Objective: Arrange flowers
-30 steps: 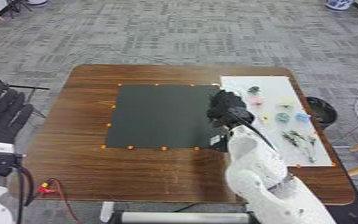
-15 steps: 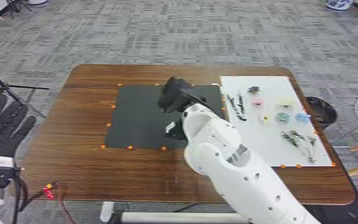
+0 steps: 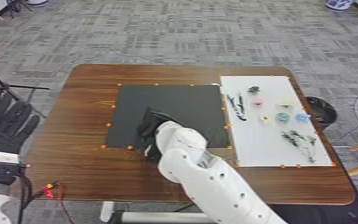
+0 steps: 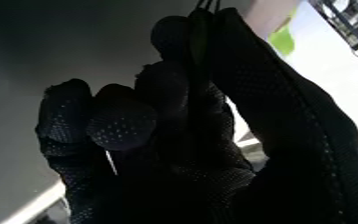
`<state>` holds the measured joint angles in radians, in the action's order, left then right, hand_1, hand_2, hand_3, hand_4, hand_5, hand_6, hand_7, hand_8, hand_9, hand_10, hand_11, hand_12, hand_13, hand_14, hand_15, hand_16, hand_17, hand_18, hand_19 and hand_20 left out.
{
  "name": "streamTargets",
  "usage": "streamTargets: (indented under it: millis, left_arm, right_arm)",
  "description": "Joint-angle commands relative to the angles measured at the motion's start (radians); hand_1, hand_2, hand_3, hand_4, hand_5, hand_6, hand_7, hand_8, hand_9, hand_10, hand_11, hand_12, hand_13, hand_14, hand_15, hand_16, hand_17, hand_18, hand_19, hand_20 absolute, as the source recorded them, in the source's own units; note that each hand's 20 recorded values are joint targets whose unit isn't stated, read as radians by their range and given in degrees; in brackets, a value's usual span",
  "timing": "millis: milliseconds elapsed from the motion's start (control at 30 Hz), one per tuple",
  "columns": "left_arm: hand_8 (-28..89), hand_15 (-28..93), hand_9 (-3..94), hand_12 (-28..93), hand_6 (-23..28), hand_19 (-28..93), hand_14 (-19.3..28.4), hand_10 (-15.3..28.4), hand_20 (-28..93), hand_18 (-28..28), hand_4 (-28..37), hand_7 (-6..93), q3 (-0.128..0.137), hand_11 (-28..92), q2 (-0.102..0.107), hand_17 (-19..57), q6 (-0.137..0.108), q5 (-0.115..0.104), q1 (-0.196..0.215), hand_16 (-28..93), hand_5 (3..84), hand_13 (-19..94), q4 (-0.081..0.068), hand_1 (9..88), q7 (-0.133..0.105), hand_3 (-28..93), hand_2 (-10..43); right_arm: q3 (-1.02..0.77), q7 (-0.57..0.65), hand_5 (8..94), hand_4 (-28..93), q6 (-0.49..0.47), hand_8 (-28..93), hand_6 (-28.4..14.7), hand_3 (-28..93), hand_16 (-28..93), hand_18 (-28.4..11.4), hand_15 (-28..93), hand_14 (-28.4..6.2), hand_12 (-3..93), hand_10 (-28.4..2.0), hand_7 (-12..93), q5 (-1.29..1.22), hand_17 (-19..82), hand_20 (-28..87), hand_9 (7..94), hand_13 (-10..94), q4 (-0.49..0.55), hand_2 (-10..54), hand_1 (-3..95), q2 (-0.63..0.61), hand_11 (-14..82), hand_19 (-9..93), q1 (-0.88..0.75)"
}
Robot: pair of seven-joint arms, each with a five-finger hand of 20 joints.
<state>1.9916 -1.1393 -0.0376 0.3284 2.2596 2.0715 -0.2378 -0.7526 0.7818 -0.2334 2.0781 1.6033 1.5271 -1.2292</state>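
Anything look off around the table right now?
Only a red-tipped wire at the near left corner of the table, seemingly unrelated to arranging. The flowers lie spread on the white sheet, nothing spilled.

Brown wood-grained table (image 3: 87, 172), charcoal mat (image 3: 162, 97), white sheet (image 3: 264, 150), orange markers (image 3: 108, 125), pink flower (image 3: 257, 102), yellow flower (image 3: 265, 118), blue-green flower (image 3: 283, 117), blue flower (image 3: 302, 118), green sprigs (image 3: 293, 136), dark stems (image 4: 208, 4), grey patchwork carpet (image 3: 167, 35), white right arm (image 3: 198, 167) with dark dots, black right hand (image 3: 151, 127) specked with pale dots

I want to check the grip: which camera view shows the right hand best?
The right wrist view: there the right hand is close up, with fingers and thumb pinching thin dark strands. The head view shows it small, over the dark sheet, its grip unreadable.
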Motion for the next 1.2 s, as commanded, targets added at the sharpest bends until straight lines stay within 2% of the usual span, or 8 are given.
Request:
streamTargets:
  millis: [33,167,367,700,900,1067,1133,1200]
  left_arm:
    - [-8,15,30.6,7,8.1,34,13.6,16.3,7,13.8,-28.3,6.4,-0.045,15,-0.001,-10.7,-0.015,-0.005,-0.009,-4,36.6,22,0.004,25.7,-0.014,57,16.8]
    - [-8,15,30.7,7,8.2,34,13.7,16.2,7,13.8,-28.3,6.5,-0.051,15,0.002,-10.7,-0.010,0.007,-0.017,-4,36.6,22,0.005,25.4,-0.017,59,16.5]
    - [-8,15,30.6,7,8.2,34,13.7,16.3,7,13.9,-28.3,6.6,-0.057,15,0.009,-10.7,-0.008,0.002,-0.025,-4,36.7,22,0.009,25.4,-0.055,60,16.1]
    - [-8,15,30.4,7,8.2,34,13.5,16.3,7,13.9,-28.3,6.7,-0.062,15,0.010,-10.7,-0.010,0.003,-0.033,-4,36.7,22,0.009,24.3,-0.054,62,15.7]
    - [-8,15,30.4,7,8.2,34,13.5,16.2,7,13.9,-28.3,6.9,-0.061,15,0.013,-10.7,-0.015,0.005,-0.044,-4,36.7,22,0.007,24.1,-0.065,63,15.3]
    - [-8,15,29.9,7,8.2,34,13.1,16.0,7,13.9,-28.3,7.0,-0.062,15,0.015,-10.7,-0.018,0.009,-0.041,-4,36.7,21,0.009,24.0,-0.072,64,15.1]
    - [-8,14,29.3,7,8.2,34,12.8,15.8,7,13.9,-28.3,7.0,-0.062,15,0.006,-10.6,-0.020,0.010,-0.032,-4,36.7,21,0.011,23.9,-0.077,64,15.0]
    - [-8,14,29.1,7,8.2,34,12.7,15.7,7,13.8,-28.3,7.0,-0.066,15,0.013,-10.6,-0.024,0.006,-0.040,-4,36.7,20,0.009,24.0,-0.075,64,15.0]
  right_arm:
    - [-0.010,-0.003,67.4,-17,0.000,21,-3.1,69,47,-27.1,75,-15.6,62.7,-13.1,55,0.043,40,38,71.5,69,-0.028,-9.5,51.6,0.087,52.5,87,0.020]
    - [-0.014,0.010,67.5,-18,-0.009,20,-3.0,69,47,-27.1,75,-15.5,62.5,-13.1,55,0.043,40,38,71.5,69,-0.052,-9.5,51.5,0.108,52.3,87,0.021]
    - [0.015,-0.020,67.7,-18,-0.009,19,-3.0,70,47,-27.1,75,-15.3,62.4,-12.9,55,0.139,40,38,71.5,69,-0.151,-9.5,51.1,0.144,52.2,87,0.072]
    - [0.023,0.022,68.2,-17,-0.030,19,-2.9,70,46,-27.1,75,-15.2,62.4,-12.9,54,0.184,41,37,71.4,69,-0.170,-9.5,50.5,0.152,52.3,87,0.057]
    - [0.048,0.075,69.2,-17,0.017,18,-2.9,69,46,-27.6,75,-15.3,61.9,-13.0,53,0.168,41,37,71.4,70,-0.180,-9.5,50.8,0.147,52.3,88,0.068]
    - [0.060,0.078,70.3,-17,0.000,18,-2.8,70,46,-28.0,75,-15.4,61.5,-13.2,52,0.158,41,36,72.1,70,-0.173,-9.5,50.9,0.146,52.3,88,0.065]
    - [0.062,0.077,70.6,-18,-0.008,18,-2.8,69,46,-28.1,75,-15.4,61.5,-13.2,52,0.143,41,36,72.2,70,-0.163,-9.5,51.0,0.144,52.2,88,0.052]
    - [0.063,0.071,70.7,-18,-0.015,19,-2.8,68,46,-28.0,75,-15.4,61.0,-13.5,51,0.152,41,36,72.3,70,-0.161,-9.5,50.4,0.141,52.6,88,0.050]
